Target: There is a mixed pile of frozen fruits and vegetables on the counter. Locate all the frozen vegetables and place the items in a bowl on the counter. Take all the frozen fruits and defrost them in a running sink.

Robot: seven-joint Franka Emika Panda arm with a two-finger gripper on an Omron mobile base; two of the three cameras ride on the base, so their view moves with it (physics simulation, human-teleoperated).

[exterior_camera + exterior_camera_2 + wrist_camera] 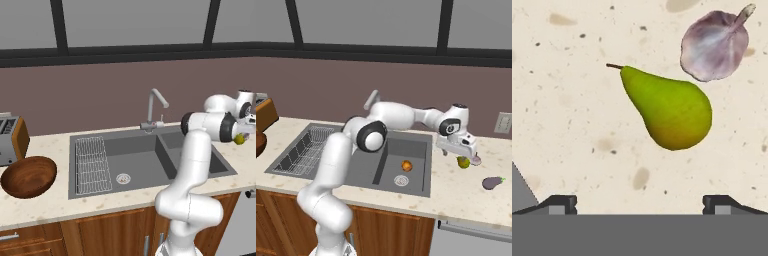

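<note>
Two claw (640,204) tips wide apart above pear (667,107) on counter (562,125)

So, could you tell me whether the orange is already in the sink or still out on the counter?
In the sink: the orange lies on the floor of the smaller basin, near its drain.

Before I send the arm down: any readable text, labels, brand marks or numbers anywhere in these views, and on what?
None: no readable word, number or sign shows.
Silver-and-brown toaster: no legible marking.
White wall outlet plate: blank.
Yellow-green pear, whitish-pink bulb, dark purple eggplant, dark brown wooden bowl: unlabelled.
</note>
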